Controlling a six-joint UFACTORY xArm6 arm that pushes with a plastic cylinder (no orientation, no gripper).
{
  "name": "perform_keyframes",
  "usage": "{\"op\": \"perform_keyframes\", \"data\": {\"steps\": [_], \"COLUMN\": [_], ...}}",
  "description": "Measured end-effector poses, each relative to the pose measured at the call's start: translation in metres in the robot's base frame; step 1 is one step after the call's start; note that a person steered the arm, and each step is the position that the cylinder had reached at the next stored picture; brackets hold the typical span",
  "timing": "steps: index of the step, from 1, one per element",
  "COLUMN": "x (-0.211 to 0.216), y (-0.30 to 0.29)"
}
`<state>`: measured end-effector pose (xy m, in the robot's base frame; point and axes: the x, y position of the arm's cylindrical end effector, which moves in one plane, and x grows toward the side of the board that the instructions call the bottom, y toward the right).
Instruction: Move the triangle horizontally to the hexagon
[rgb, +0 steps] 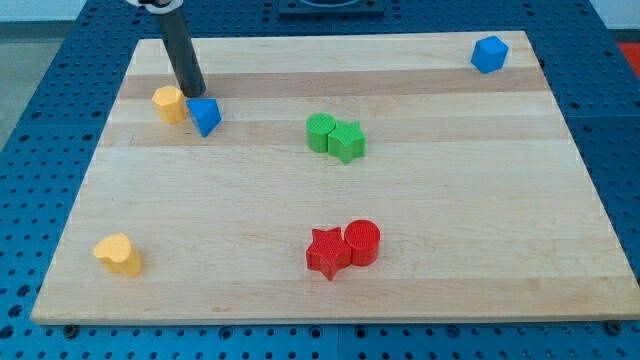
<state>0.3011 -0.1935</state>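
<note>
A blue triangle block (206, 116) lies at the upper left of the wooden board (330, 280). A yellow hexagon block (169, 103) sits just to its left, almost touching it. My dark rod comes down from the view's top, and my tip (193, 93) rests on the board just above the gap between the two blocks, close to both.
A green round block (320, 131) and a green star (348, 141) touch near the middle. A red star (326, 251) and a red cylinder (362, 242) touch at the bottom middle. A yellow heart-like block (118, 254) lies bottom left, a blue block (489, 54) top right.
</note>
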Motion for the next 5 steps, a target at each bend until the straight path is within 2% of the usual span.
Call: {"op": "perform_keyframes", "data": {"steps": [2,5], "x": [0.005,0.056], "y": [-0.002,-0.03]}}
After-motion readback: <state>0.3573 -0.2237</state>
